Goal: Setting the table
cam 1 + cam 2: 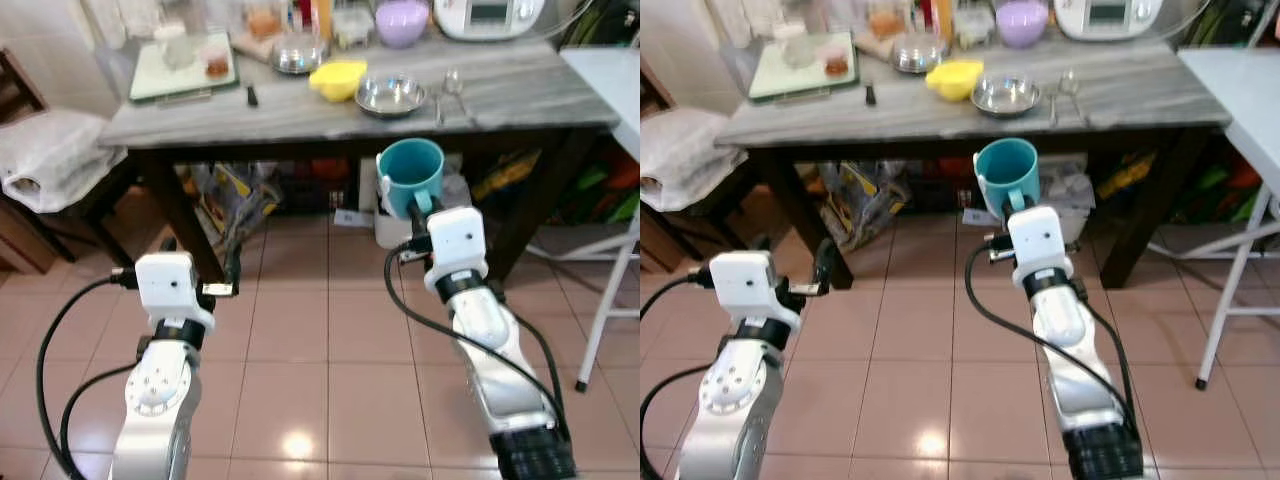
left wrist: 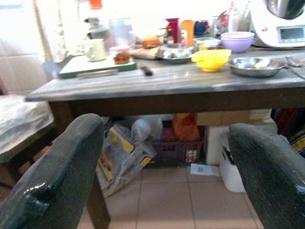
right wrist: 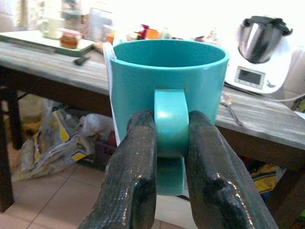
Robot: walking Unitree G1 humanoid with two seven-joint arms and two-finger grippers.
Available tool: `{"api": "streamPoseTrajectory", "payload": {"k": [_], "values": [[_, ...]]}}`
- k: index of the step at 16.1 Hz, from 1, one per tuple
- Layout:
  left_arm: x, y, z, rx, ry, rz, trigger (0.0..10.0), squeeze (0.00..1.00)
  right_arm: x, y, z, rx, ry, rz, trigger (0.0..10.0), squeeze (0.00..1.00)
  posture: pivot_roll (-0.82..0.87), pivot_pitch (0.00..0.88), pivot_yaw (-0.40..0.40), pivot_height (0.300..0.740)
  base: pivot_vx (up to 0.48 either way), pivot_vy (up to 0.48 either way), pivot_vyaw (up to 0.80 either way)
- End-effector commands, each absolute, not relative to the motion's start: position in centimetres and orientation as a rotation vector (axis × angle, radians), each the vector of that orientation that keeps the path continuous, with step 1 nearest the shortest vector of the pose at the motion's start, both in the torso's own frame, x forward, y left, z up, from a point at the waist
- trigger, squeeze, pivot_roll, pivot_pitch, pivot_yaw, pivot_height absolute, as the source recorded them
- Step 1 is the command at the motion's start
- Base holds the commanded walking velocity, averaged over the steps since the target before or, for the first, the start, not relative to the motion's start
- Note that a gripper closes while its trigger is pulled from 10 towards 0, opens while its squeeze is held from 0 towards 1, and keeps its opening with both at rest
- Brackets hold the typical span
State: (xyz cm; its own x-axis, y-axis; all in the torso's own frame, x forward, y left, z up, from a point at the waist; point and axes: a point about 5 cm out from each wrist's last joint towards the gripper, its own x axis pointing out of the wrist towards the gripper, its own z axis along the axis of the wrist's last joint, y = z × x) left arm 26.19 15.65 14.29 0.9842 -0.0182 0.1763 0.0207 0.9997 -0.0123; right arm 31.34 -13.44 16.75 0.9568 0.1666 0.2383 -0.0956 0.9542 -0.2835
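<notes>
A teal mug (image 3: 167,95), upright with nothing visible inside, hangs just before the grey table (image 1: 540,95), higher than its top, its handle clamped in the right gripper (image 3: 170,143). The left gripper (image 2: 167,162), fingers wide apart and holding nothing, faces the table from above the height of its top.

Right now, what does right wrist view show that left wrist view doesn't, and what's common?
Right wrist: the teal mug, upright, its handle clamped between the right gripper fingers, held in front of the table edge.

Left wrist: the left gripper open with nothing between its fingers, plus the yellow bowl, steel bowl and purple bowl on the table.

Both: the grey wooden table, the green cutting board, the white kitchen appliance, and bags on the tiled floor beneath.
</notes>
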Motion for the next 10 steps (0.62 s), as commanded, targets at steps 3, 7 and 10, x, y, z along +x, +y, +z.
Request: {"api": "streamPoseTrajectory", "payload": {"k": [3,7,10], "values": [[26.16,15.33,14.39,-0.019,-0.182,-0.044,10.0,0.00,31.34,-13.93,17.03,-0.246,-0.265,0.116,10.0,0.00,-0.06,0.099,0.089,0.740,0.480,0.000,-0.15],[26.12,15.27,14.35,-0.020,-0.178,-0.050,10.0,0.00,31.30,-13.97,17.00,-0.245,-0.262,0.114,10.0,0.00,-0.06,0.102,0.090,0.740,0.480,0.000,-0.57],[26.10,15.21,14.31,-0.021,-0.177,-0.052,10.0,0.00,31.36,-14.04,16.95,-0.241,-0.255,0.113,10.0,0.00,-0.06,0.102,0.091,0.740,0.480,0.000,-0.72]]}}
